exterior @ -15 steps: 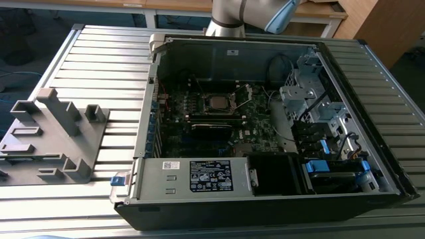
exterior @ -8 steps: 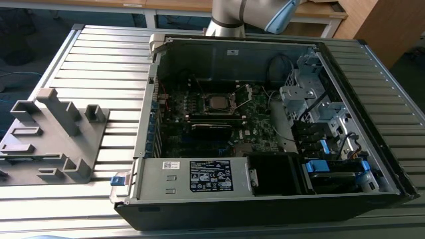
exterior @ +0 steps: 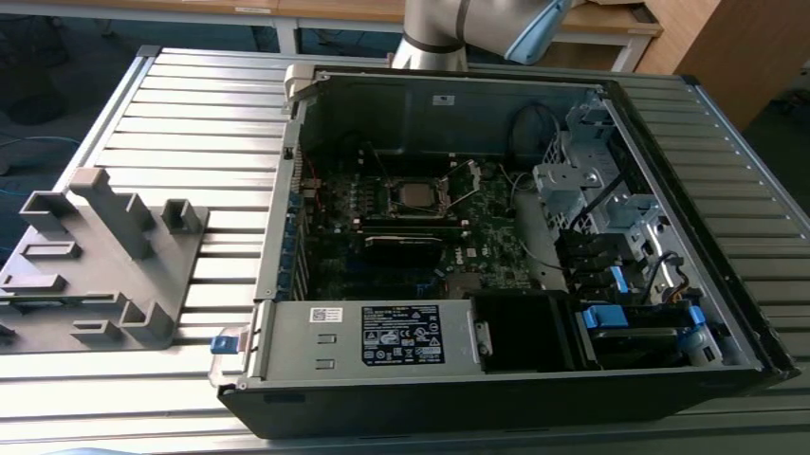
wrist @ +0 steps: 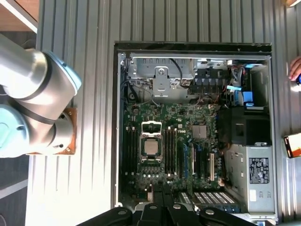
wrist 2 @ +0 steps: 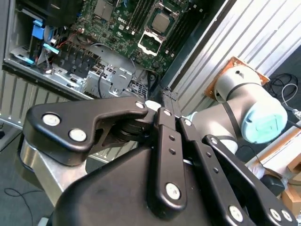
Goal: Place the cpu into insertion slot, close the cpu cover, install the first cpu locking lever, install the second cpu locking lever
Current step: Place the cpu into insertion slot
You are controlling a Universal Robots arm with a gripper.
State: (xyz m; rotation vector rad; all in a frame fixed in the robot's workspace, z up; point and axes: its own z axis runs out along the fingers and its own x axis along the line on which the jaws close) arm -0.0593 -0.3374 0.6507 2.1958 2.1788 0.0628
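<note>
Sitting in place on the green motherboard (wrist: 181,117), the small silver-grey square cpu (wrist: 150,147) lies uncovered; the silvery hinged cpu cover (wrist: 151,128) stands open beside it. The black gripper (wrist 2: 167,101) hangs above, closed, empty.

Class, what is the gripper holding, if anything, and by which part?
Nothing: the gripper is shut and empty above the case, and the cpu sits inside it.

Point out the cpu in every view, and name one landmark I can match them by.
Exterior view: the cpu lies in its socket, mid-board inside the open case.
Second wrist view: the cpu lies beside the open cpu cover.
First wrist view: the cpu lies between the memory slots.
Shared landmark: the silver drive bracket at the board's edge.
</note>
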